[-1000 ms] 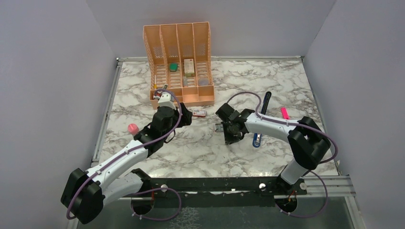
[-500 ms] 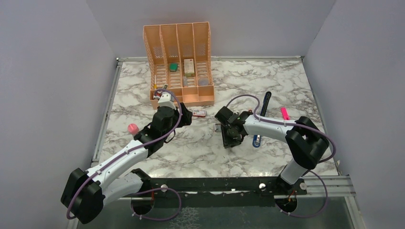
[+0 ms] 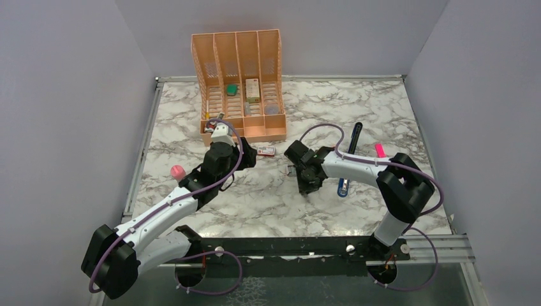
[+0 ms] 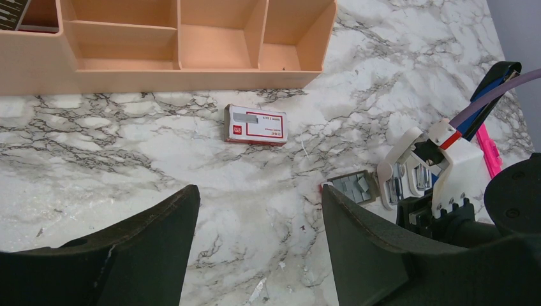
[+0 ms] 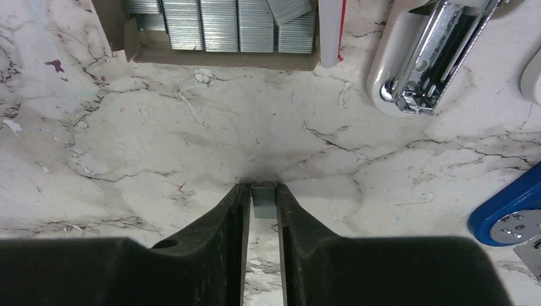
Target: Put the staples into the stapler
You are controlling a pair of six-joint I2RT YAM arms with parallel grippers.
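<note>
The right gripper (image 5: 263, 191) has its jaws narrow, pinching one short staple strip (image 5: 263, 203) right at the fingertips, low over the marble. With so little metal in the grip, the strip could twist, slip out or snap on the way across. The tray of staples (image 5: 220, 25) sits at 11 o'clock from the fingertips in the wrist view. The blue stapler (image 5: 504, 220) lies at 3 to 4 o'clock, only its end showing, so its channel can't be judged. A white chrome-lined object (image 5: 408, 57) at 1 o'clock lies close to that path and could be clipped. The left gripper (image 4: 255, 197) hangs wide open and empty, with the red-and-white sleeve (image 4: 255, 124) at 12 o'clock. Compared with a second ago, the right arm has shifted slightly toward 9 o'clock in the top view. The left arm has not moved.
</note>
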